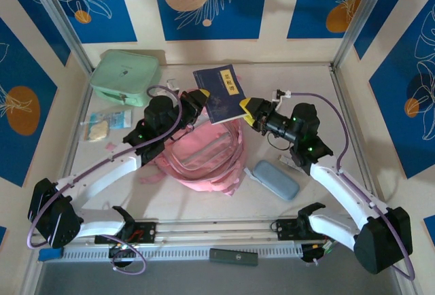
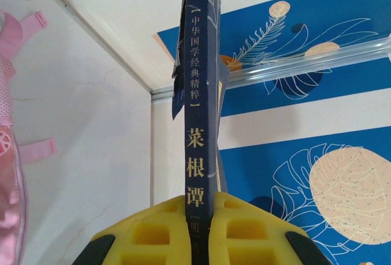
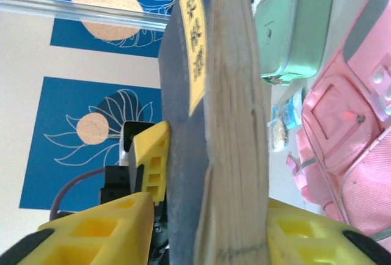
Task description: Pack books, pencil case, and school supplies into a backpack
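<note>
A navy book sits between the two arms, just past the far end of the pink backpack (image 1: pixel 204 155). Left gripper (image 1: pixel 197 102) is clamped on the spine side and right gripper (image 1: pixel 248 109) is open around the page-edge side, only the left tight on the book. Grey-blue pencil case (image 1: pixel 276 179) lies on the table (image 1: pixel 319 91), right of the backpack.

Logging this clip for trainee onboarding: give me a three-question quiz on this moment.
1. True or false: the book lies inside the backpack.
2. Which gripper clamps the book? A) left only B) right only C) both
3. Fill in: in the top view, the pencil case lies to the backpack's ____.
Key: 1 false, the book is held above it. 2 A, the left gripper only. 3 right.
</note>
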{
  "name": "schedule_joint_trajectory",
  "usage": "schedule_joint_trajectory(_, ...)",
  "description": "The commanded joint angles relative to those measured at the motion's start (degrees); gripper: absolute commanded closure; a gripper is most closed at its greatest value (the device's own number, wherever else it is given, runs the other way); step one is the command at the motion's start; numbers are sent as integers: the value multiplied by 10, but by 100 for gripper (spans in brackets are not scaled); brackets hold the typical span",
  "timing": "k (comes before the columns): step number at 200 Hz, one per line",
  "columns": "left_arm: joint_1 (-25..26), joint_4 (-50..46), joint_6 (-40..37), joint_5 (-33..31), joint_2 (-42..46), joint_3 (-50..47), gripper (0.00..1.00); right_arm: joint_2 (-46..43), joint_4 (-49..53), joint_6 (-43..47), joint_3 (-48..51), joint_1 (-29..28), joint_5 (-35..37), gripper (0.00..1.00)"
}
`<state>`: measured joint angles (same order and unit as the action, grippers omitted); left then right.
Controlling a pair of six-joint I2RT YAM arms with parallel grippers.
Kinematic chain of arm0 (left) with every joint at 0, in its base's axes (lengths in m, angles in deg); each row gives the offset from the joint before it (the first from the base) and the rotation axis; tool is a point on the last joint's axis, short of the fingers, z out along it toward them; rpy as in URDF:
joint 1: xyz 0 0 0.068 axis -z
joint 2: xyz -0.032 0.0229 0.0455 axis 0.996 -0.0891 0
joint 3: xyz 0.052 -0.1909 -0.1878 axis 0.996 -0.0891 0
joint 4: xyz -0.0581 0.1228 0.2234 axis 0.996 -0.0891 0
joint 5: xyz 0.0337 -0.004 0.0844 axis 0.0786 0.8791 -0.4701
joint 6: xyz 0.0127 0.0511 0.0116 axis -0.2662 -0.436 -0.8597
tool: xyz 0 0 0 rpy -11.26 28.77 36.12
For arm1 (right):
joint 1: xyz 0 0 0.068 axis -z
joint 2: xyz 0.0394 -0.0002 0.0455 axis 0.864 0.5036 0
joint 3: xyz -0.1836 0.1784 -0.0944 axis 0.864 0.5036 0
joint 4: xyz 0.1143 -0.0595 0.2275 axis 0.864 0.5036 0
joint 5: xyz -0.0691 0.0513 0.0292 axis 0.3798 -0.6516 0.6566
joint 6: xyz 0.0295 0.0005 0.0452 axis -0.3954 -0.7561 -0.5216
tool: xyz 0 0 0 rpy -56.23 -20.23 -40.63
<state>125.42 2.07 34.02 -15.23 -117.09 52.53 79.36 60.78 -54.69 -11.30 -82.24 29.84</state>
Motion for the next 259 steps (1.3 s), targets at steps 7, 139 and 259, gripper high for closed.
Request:
schedule_joint_trajectory(7,9,8,-13,-13,-5,9,100,-12,21,34,-8,3,18,71)
schedule_joint_trajectory(139,11,-302,-404,-17,25,62,43,-69,380,208,-98,202,-141,100)
schedule_joint_trajectory(259,132,-399,-719,-46,-190,81,36,-128,568,330,-52,360,-259,100)
